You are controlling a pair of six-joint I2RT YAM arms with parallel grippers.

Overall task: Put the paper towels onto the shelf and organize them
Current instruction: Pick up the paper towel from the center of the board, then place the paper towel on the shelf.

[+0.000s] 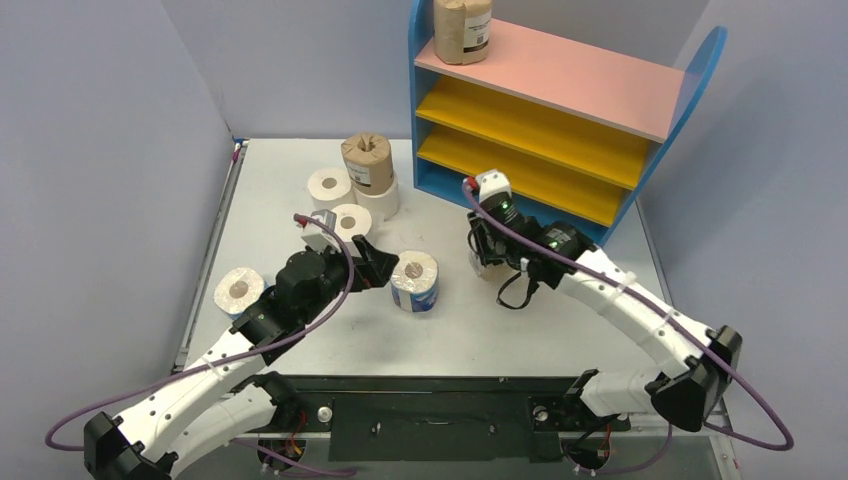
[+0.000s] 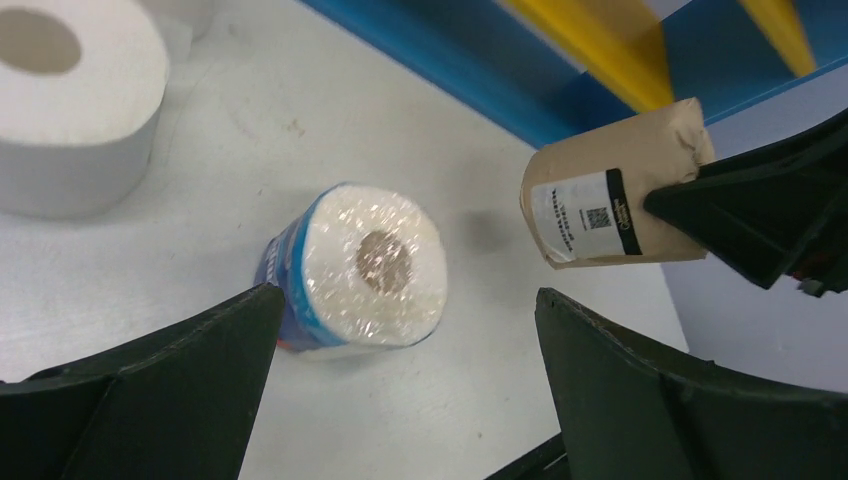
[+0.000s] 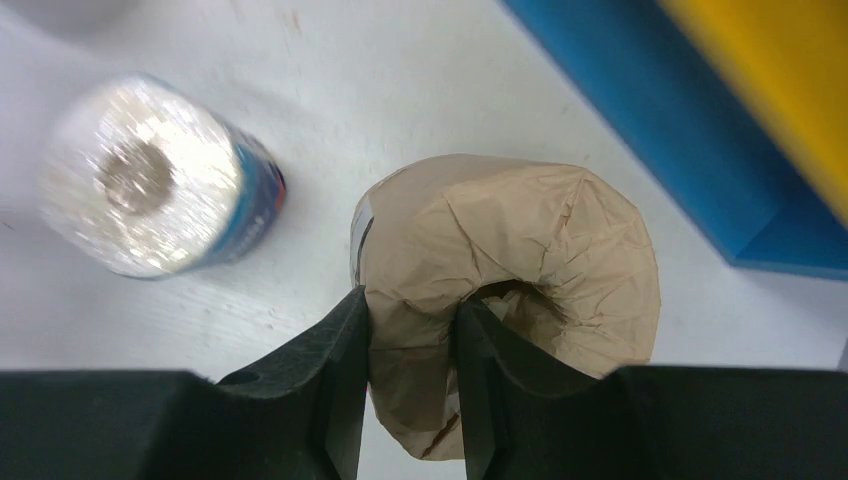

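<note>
Shelf-top roll (image 1: 464, 30) cropped by upper edge. Label (image 2: 585, 215) on gripped brown roll (image 2: 620, 165): print too small to read. Blue-wrapped roll (image 3: 150, 190) blurred (right wrist view).

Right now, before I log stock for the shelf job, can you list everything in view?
shelf: one, blue sides, pink top board, two yellow lower boards, table's far right.
shelved brown roll: one, brown wrap, on the pink board.
stacked brown roll: one, brown wrap, on top of a white roll.
held brown roll: one, brown wrap, in front of the shelf.
blue-and-white rolls: two, one at table centre, one near the left edge.
white rolls: three, white; clustered at the far middle.
table: one, pale grey.
left gripper: one, black, open, over the central blue-and-white roll.
right gripper: one, black, pinching the held brown roll's wall, one finger in its core.
</note>
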